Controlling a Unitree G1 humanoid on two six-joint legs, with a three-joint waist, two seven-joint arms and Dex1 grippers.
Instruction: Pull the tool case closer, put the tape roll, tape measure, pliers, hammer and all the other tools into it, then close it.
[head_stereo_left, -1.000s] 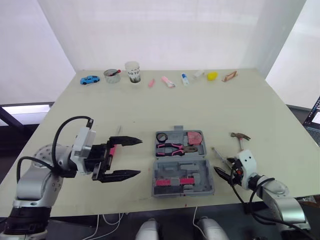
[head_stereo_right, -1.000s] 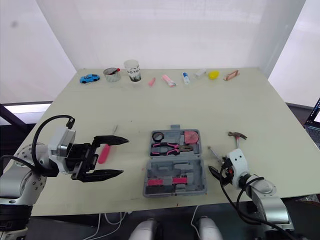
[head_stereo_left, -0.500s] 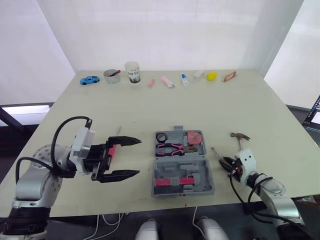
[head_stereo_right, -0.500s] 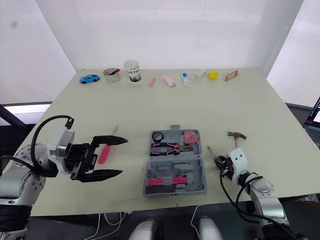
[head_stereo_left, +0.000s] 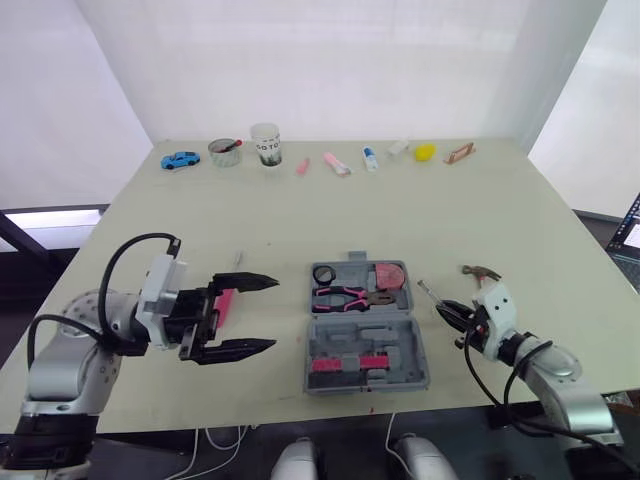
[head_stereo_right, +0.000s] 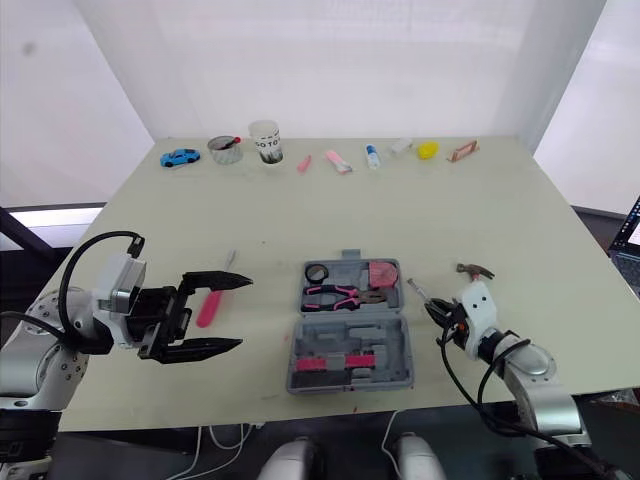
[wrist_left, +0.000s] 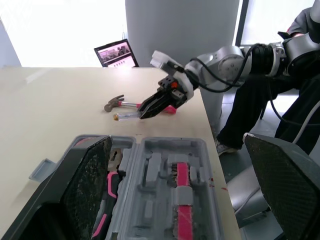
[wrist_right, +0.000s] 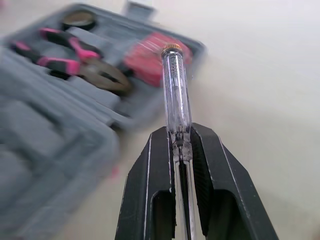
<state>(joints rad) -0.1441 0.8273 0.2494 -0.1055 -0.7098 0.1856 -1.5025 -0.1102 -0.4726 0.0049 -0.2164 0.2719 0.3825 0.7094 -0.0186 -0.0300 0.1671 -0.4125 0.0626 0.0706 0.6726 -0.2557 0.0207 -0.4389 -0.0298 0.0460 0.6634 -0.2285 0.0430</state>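
Packing step, probably: clear screwdriver (wrist_right: 175, 90) pinched tight in right gripper (head_stereo_right: 432, 308), lower right, just beside open tool case (head_stereo_right: 392, 350) at lower centre. Left gripper (head_stereo_right: 245, 312), lower left, spread wide, empty. Next, likely: lower into a free slot, release.

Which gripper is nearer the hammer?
Right. The right gripper, jaws shut on a clear screwdriver, is just beside the hammer; the left gripper hovers open on the other side of the tool case.

Left jaws wide, right jaws pinched.
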